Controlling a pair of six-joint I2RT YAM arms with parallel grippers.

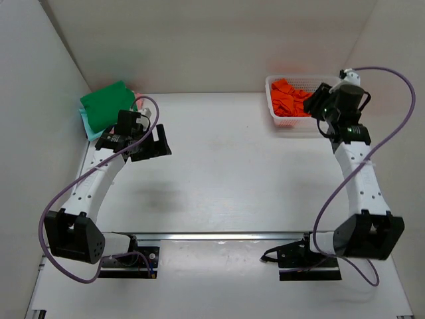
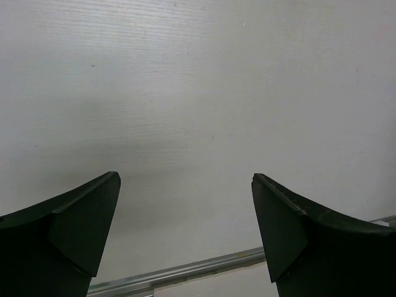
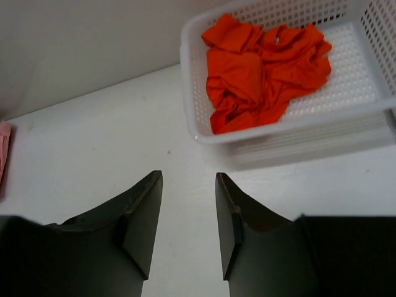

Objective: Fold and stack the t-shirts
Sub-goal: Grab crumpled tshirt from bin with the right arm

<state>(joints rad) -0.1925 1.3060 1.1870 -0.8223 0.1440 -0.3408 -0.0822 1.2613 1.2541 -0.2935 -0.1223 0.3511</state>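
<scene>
My left fingers (image 2: 80, 216) are hanging spread wide over the desk (image 2: 198, 93), holding nothing. My right fingers (image 3: 139, 210) — parted by a narrow gap, empty — are hovering just before the white mesh basket (image 3: 192, 93), where the orange t-shirt (image 3: 260, 68) is lying crumpled. The green t-shirt (image 1: 105, 106) is sitting folded at the desk's far left corner.
</scene>
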